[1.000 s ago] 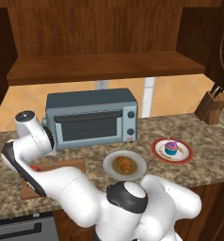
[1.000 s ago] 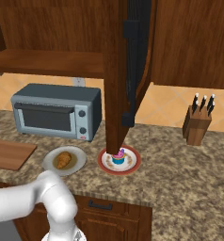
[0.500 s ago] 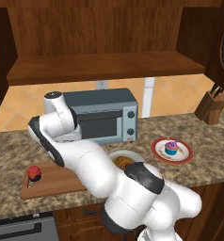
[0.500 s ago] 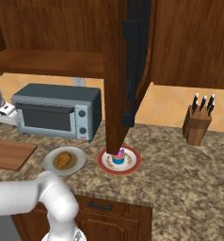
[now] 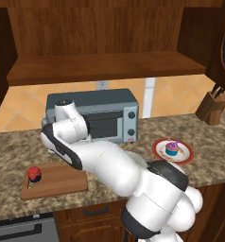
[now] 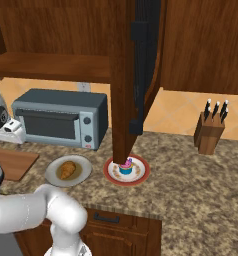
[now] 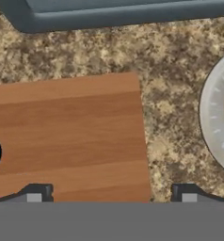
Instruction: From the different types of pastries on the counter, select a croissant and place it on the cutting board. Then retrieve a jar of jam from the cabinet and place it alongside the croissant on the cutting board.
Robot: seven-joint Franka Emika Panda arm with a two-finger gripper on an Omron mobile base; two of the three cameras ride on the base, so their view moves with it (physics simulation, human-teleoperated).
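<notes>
From my station: cutting board (image 5: 57, 181) mostly bare, jar of jam (image 5: 34, 173) at its left end. Toaster oven (image 5: 98, 115) walls the rear; grey plate (image 6: 67, 170) flanks the right; bare counter (image 7: 172, 99) strip lies between.

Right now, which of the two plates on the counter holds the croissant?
The plain grey plate nearest the cutting board holds the croissant. The red-rimmed plate further right carries the pink-frosted cupcake instead.

I'm seeing a grey-blue toaster oven (image 5: 102, 116) against the peach tiled backsplash (image 6: 178, 117), a wooden knife block (image 6: 211, 134) far right, dark drawers (image 6: 116, 227) below.
</notes>
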